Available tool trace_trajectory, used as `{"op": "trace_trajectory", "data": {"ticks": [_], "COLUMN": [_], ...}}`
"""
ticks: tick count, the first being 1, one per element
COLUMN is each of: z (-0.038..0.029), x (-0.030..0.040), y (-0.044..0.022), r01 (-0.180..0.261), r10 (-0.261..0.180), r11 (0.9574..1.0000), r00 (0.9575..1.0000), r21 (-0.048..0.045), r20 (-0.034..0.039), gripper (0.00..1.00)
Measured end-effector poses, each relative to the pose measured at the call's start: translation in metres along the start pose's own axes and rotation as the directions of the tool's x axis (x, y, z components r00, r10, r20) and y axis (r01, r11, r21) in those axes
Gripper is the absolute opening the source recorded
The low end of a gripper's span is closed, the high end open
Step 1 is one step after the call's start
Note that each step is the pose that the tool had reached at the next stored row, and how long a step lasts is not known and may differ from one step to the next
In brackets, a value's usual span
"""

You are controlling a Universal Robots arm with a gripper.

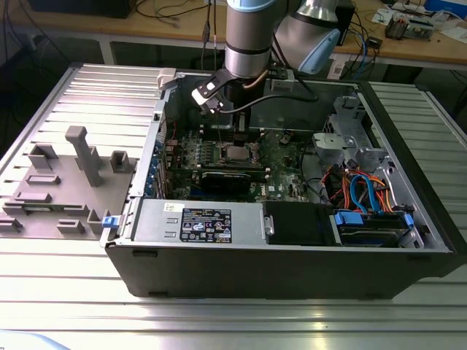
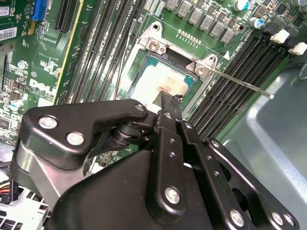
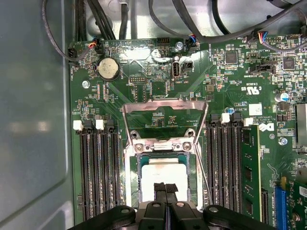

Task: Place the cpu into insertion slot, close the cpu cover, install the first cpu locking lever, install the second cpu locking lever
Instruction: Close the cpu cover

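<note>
In the exterior view, your grey robot arm [image 1: 244, 44] hangs from the upper centre of the frame into the open black computer case [image 1: 292, 270]. It ends above the green motherboard [image 1: 284, 157] at mid-frame.

In the first wrist view, the black two-finger gripper [image 3: 165, 188] has its tips pressed together with nothing between them. It is poised over the near edge of the small square silvery-tan cpu [image 3: 163, 170]; whether it touches cannot be told. The cpu lies flat inside the silver-rimmed insertion slot [image 3: 132, 172].

The square silver cpu cover [image 3: 163, 105] stands flipped open just beyond the slot, straight ahead of the fingertips. Its hinge bar runs crosswise to them.

The second wrist view makes plain a thin silver locking lever [image 2: 240, 84] jutting sideways from the slot, apparently free.
</note>
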State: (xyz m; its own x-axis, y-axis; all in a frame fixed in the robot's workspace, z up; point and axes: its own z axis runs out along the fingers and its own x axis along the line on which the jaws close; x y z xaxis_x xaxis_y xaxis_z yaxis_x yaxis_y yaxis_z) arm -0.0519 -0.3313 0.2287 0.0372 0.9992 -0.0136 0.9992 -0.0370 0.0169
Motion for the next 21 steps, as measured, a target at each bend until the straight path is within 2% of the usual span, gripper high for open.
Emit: {"op": "trace_trajectory", "data": {"ticks": [17, 21], "z": [-0.0025, -0.0067], "x": [0.0, -0.0001], "y": [0.0001, 0.0001], "r01": [0.0, 0.0], "r10": [0.0, 0.0], "r11": [1.0, 1.0], "r00": [1.0, 1.0], "r21": [0.0001, 0.0001], "r20": [-0.0006, -0.0006], "gripper": [0.11, 0.11]}}
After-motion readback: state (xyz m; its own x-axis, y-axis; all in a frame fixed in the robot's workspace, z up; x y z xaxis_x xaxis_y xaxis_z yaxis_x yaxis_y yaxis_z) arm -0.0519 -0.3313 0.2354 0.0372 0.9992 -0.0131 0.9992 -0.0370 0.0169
